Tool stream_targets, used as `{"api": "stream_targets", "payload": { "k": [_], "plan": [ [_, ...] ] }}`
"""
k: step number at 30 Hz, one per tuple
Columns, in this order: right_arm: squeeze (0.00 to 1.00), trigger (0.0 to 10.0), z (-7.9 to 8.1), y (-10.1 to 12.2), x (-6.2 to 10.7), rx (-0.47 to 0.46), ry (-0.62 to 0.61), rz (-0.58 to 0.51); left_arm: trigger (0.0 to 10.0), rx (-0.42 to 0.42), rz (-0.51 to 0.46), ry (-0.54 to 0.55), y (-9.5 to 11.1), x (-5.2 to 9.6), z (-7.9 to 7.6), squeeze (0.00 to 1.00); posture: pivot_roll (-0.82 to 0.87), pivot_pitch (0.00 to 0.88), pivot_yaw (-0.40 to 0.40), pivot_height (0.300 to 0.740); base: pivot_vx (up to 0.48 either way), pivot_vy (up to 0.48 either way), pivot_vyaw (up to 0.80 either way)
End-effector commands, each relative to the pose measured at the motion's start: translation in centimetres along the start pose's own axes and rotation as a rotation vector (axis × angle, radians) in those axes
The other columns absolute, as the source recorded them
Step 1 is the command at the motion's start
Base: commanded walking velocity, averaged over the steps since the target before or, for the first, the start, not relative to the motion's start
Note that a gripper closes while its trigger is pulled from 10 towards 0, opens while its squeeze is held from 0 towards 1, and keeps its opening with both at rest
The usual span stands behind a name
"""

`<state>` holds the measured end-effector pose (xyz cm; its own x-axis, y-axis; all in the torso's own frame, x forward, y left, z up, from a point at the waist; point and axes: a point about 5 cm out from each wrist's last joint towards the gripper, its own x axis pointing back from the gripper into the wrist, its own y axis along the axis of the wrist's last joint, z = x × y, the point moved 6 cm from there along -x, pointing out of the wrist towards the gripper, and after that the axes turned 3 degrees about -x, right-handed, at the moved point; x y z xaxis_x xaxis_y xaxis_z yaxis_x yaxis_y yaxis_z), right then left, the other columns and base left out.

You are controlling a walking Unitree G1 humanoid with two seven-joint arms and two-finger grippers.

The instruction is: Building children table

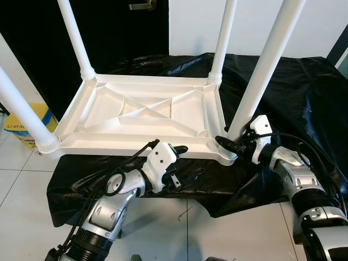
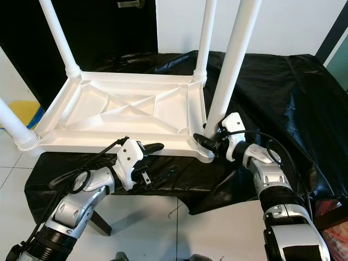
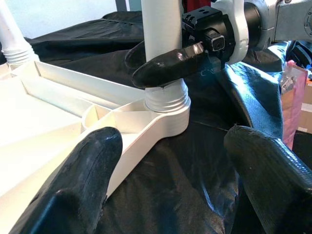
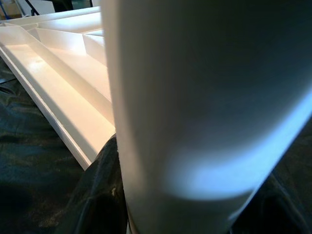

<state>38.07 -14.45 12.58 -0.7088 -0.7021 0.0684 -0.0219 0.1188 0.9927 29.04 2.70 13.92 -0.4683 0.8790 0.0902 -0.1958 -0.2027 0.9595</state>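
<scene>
Gripping the base of the nearest leg (image 1: 261, 76), the right hand (image 1: 232, 142) pinches the white tube just above its threaded collar, apparently to seat or twist it into the corner socket. The left hand (image 1: 182, 162) hangs spread at the near rim of the upturned tabletop (image 1: 144, 111), one finger over the edge and one below, perhaps placed to steady the frame. The tabletop lies ribs-up on a surface draped in black plastic sheeting (image 1: 304, 92), which would spare the top from scratches. Three further legs stand in the other corners. All four legs run out of frame, and how deeply any collar is screwed home cannot be told.
</scene>
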Motion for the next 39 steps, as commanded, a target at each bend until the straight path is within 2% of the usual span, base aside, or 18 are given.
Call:
{"api": "stream_targets", "payload": {
  "k": [1,3,4,6,7,11,15,17,20,22,26,28,29,30,33,35,37,39],
  "plan": [
    [0.00,0.0,0.3,-0.3,-0.2,0.014,0.013,0.011,10.0,-0.009,0.018,0.017,-0.1,0.1,0.4,0.00,-0.02,0.017,-0.053,0.740,0.000,0.000,0.00],
    [0.00,0.0,0.2,-0.6,0.0,0.004,-0.003,0.010,10.0,-0.012,0.019,0.011,-0.2,0.0,0.4,0.00,-0.03,0.018,-0.045,0.740,0.000,0.000,0.00],
    [0.00,2.0,0.2,-0.9,0.2,-0.011,-0.025,0.008,10.0,-0.015,0.021,0.003,-0.2,0.0,0.4,0.00,-0.03,0.016,-0.040,0.740,0.000,0.000,0.00],
    [0.00,2.0,0.2,-1.1,0.3,-0.021,-0.038,0.005,10.0,-0.017,0.021,-0.002,-0.2,-0.1,0.4,0.00,-0.03,0.016,-0.040,0.740,0.000,0.000,0.00],
    [0.00,10.0,0.3,-1.4,0.6,-0.048,-0.072,-0.009,10.0,-0.019,0.020,-0.014,-0.1,-0.2,0.4,0.00,-0.05,0.018,-0.030,0.740,0.000,0.000,0.00],
    [0.00,10.0,0.2,-1.4,0.8,-0.059,-0.116,-0.027,10.0,-0.020,0.020,-0.020,0.0,-0.3,0.3,0.00,-0.06,0.020,-0.017,0.740,0.000,0.000,0.00],
    [0.00,10.0,0.2,-2.0,1.3,-0.067,-0.236,-0.041,10.0,-0.015,0.015,-0.049,0.0,-0.7,0.1,0.00,-0.10,0.024,0.010,0.740,0.000,0.000,0.00],
    [0.00,10.0,-0.2,-2.6,2.1,-0.062,-0.366,-0.027,10.0,-0.014,0.007,-0.084,0.1,-1.3,-0.3,0.00,-0.13,0.027,0.027,0.740,0.000,0.000,0.00],
    [0.00,10.0,-0.3,-2.6,2.4,-0.057,-0.394,-0.028,10.0,-0.015,0.004,-0.090,0.1,-1.5,-0.4,0.00,-0.14,0.029,0.033,0.740,0.000,0.000,0.00],
    [0.00,10.0,-0.5,-2.5,3.2,-0.063,-0.514,-0.040,10.0,-0.017,-0.003,-0.114,0.2,-2.0,-0.6,0.00,-0.17,0.034,0.047,0.740,0.000,0.000,0.00],
    [0.00,10.0,-0.8,-2.6,3.8,-0.071,-0.602,-0.035,10.0,-0.021,-0.001,-0.125,0.2,-2.4,-0.8,0.00,-0.18,0.035,0.049,0.740,0.000,0.000,0.00],
    [0.00,10.0,-1.1,-3.0,4.6,-0.084,-0.712,-0.016,10.0,-0.019,-0.009,-0.133,0.4,-2.9,-1.0,0.00,-0.20,0.032,0.062,0.740,0.000,0.000,0.00],
    [0.00,10.0,-1.2,-3.3,5.1,-0.101,-0.832,-0.006,10.0,-0.014,-0.023,-0.143,0.7,-3.2,-1.3,0.00,-0.20,0.029,0.069,0.740,0.000,0.000,0.00],
    [0.00,10.0,-1.2,-3.3,5.1,-0.101,-0.832,-0.006,10.0,-0.014,-0.023,-0.143,0.7,-3.2,-1.3,0.00,-0.20,0.029,0.069,0.740,0.000,0.000,0.00],
    [0.00,10.0,-1.1,-3.6,6.1,-0.118,-1.009,0.008,10.0,-0.007,-0.044,-0.155,1.1,-3.7,-1.6,0.00,-0.21,0.027,0.077,0.740,0.000,0.000,0.00],
    [0.00,10.0,-1.1,-3.6,6.1,-0.118,-1.009,0.008,10.0,-0.007,-0.044,-0.155,1.1,-3.7,-1.6,0.00,-0.21,0.027,0.077,0.740,0.000,0.000,0.00],
    [0.00,10.0,-0.2,-3.9,6.0,-0.159,-1.119,0.018,10.0,0.002,-0.063,-0.158,1.6,-4.2,-1.7,0.00,-0.22,0.025,0.087,0.740,0.000,0.000,0.00],
    [0.00,10.0,0.2,-4.0,5.8,-0.181,-1.142,0.022,10.0,0.005,-0.070,-0.159,1.8,-4.4,-1.7,0.00,-0.22,0.025,0.087,0.740,0.000,0.000,0.00]
  ]
}}
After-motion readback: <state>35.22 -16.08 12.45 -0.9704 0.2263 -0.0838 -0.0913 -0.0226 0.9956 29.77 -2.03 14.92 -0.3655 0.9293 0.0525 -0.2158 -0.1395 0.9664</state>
